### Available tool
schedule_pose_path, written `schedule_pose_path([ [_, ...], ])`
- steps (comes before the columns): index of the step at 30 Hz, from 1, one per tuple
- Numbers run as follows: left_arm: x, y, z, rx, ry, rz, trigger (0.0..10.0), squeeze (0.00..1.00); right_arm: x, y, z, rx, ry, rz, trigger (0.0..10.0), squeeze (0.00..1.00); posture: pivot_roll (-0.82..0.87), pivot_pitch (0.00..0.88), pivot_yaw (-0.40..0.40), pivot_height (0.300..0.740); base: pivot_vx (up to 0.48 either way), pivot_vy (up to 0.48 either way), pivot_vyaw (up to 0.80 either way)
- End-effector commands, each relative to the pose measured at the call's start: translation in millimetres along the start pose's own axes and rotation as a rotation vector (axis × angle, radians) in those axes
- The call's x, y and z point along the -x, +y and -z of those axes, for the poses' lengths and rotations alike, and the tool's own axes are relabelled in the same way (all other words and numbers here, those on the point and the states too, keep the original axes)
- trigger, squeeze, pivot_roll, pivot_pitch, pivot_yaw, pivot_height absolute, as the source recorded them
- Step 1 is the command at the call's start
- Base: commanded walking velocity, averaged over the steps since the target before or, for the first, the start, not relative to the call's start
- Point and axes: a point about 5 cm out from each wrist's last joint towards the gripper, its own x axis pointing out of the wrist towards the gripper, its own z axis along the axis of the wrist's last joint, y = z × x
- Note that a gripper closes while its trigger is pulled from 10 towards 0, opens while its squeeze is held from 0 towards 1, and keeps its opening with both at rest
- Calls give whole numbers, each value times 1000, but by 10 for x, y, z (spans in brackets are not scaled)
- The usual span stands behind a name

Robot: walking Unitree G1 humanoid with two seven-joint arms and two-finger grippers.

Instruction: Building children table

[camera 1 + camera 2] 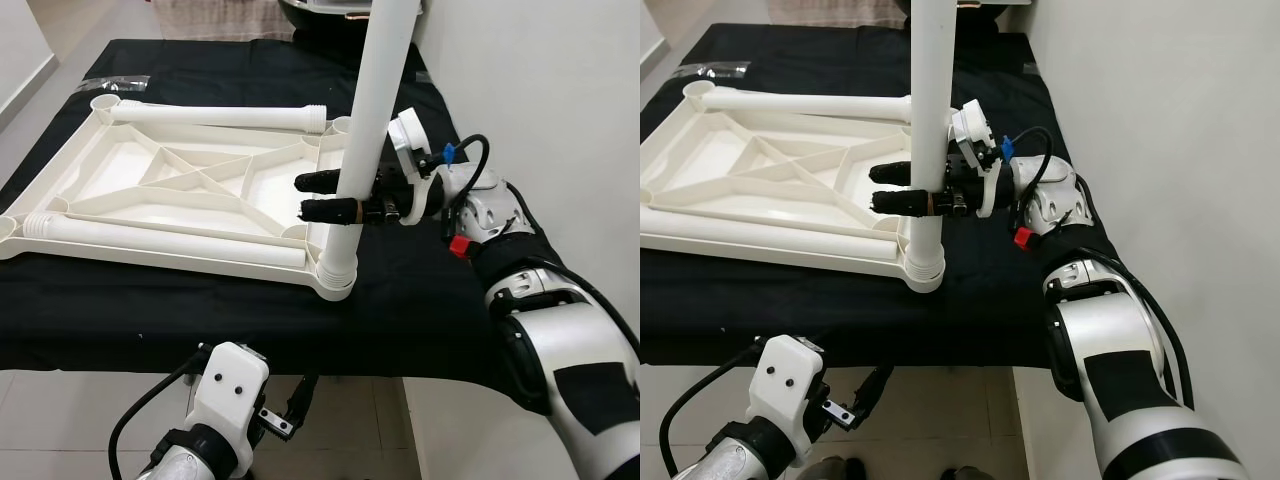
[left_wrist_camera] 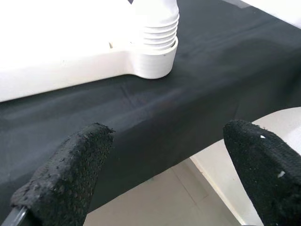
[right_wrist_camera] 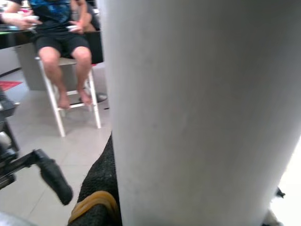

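Note:
A white plastic table top (image 1: 130,165) lies upside down on a black-clothed bench (image 1: 430,320). Two white legs lie on it, one along the far side (image 1: 215,116) and one along the near side (image 1: 160,240). A third leg (image 1: 375,110) stands upright in the near right corner socket (image 1: 337,280). My right gripper (image 1: 303,196) is shut on this upright leg about a third of the way up; the leg (image 3: 202,113) is pressed close to the right wrist camera. My left gripper (image 2: 167,134) hangs open in front of the bench's front edge, holding nothing, facing the socket (image 2: 153,66).
A white wall (image 1: 560,90) runs close along the bench's right side. The pale tiled floor (image 1: 90,420) lies in front. A person sits on a white stool (image 3: 66,42) across the room in the right wrist view. Something dark lies at the bench's far end (image 1: 320,12).

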Motion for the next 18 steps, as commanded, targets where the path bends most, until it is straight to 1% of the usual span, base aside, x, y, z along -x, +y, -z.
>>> schedule_pose_path([
  [1,-14,14,54,7,28,-6,10000,0,53,35,327,-106,71,117,10000,0,147,218,-71,740,0,0,0],
  [4,-39,21,45,3,19,-8,10000,0,76,61,380,-119,74,143,10000,0,142,218,-70,740,0,0,0],
  [8,-46,21,43,2,17,-7,10000,0,80,75,396,-121,76,142,10000,0,140,218,-70,740,0,0,0],
  [10,-73,34,32,1,8,-15,10000,0,64,86,419,-103,62,202,10000,0,137,215,-76,740,0,0,0],
  [11,-81,49,32,1,5,-23,10000,0,57,117,428,-92,54,208,10000,0,135,214,-76,740,0,0,0],
  [14,-85,59,32,1,4,-28,10000,0,54,141,433,-84,50,208,10000,0,134,214,-74,740,0,0,0],
  [16,-91,75,30,-3,2,-35,10000,0,37,139,464,-96,63,254,10000,0,132,214,-76,740,0,0,0],
  [18,-101,81,26,-1,-1,-37,10000,0,9,96,470,-91,63,355,10000,0,130,212,-78,740,0,0,0],
])
